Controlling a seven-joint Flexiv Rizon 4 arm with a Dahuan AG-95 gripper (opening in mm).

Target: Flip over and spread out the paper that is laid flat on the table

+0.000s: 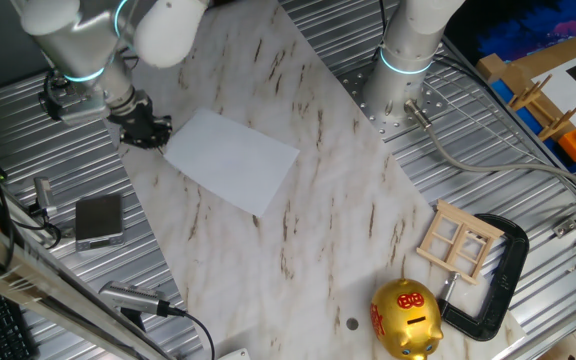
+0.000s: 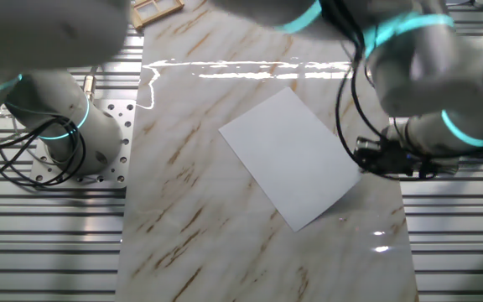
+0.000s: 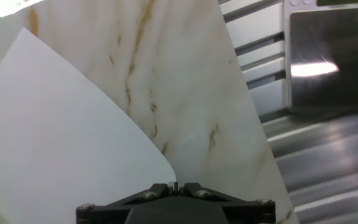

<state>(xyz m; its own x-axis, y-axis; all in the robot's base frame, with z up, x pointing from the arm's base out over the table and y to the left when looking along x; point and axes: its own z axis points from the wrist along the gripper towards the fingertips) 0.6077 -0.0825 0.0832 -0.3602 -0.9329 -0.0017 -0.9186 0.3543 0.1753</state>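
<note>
Paper (image 1: 230, 161) lies on the table (image 1: 338, 190), mostly flat, well apart from the gold piggy bank (image 1: 406, 319) at the far end of the board. I see the gripper (image 1: 146, 130) at the paper's corner nearest the grey pad (image 1: 99, 220). Hand view: fingers closed together, tips meeting right at the paper (image 3: 61, 143) edge, and that corner looks curved/lifted off the marble. Looks pinched on the sheet. Other fixed view: gripper (image 2: 374, 156) at the sheet's (image 2: 292, 158) side corner, touching. Wooden frame (image 1: 459, 240) and black clamp (image 1: 498, 280) sit just beside the piggy bank.
</note>
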